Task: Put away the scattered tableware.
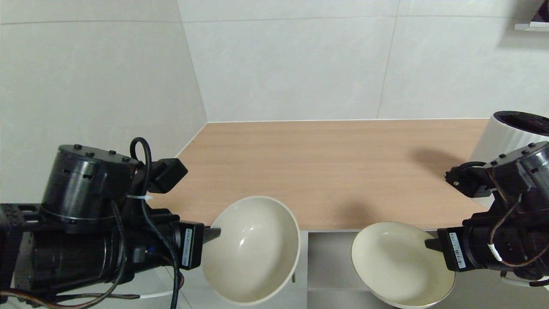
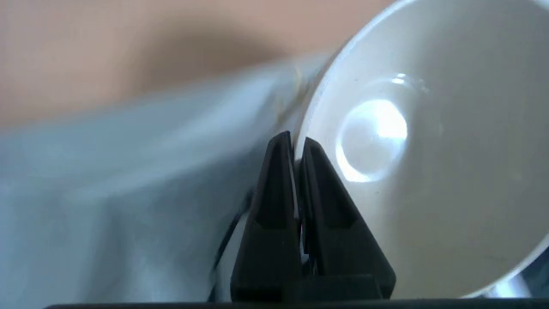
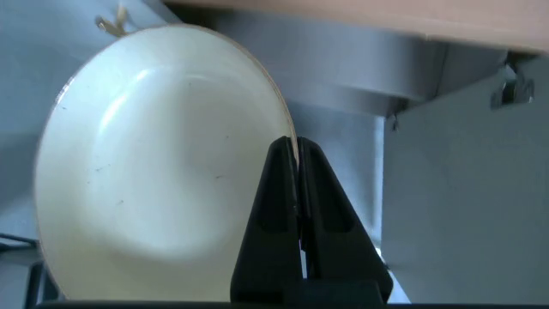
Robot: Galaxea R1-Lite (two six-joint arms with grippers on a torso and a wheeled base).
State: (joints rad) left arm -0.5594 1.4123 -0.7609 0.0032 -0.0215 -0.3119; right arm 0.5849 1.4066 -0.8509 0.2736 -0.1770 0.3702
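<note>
Pale tiled walls (image 1: 300, 64) meet in a corner behind a wooden counter (image 1: 326, 163); grey cabinet fronts (image 1: 328, 262) lie below its near edge.

Left arm: lies roughly level at the lower left of the head view, wrist turned inward so that the left gripper (image 1: 212, 234) (image 2: 296, 146) points toward the robot's right; its two fingers are pressed close together, pinching the rim of the bowl (image 1: 253, 249) (image 2: 429, 154).

Right arm: comes in low from the right, mirrored, with the right gripper (image 1: 431, 243) (image 3: 294, 150) pointing toward the robot's left; its fingers are clamped on the rim of the plate (image 1: 399, 266) (image 3: 163, 154).

Bowl: deep, cream, round, so without a long axis; held in the air across the counter's near edge, tilted, its hollow facing up toward the head camera; the gripped rim is on the robot's left side.

Plate: shallower, cream, round; held in front of the open cabinet compartment, lower than the counter edge, tilted with its hollow facing up; the gripped rim is on the robot's right side.

Bowl and plate sit side by side, apart, with neither touching the counter.

Count: one bowl; one plate; one white ribbed canister (image 1: 502, 137) standing upright at the counter's right end, behind the right arm.
</note>
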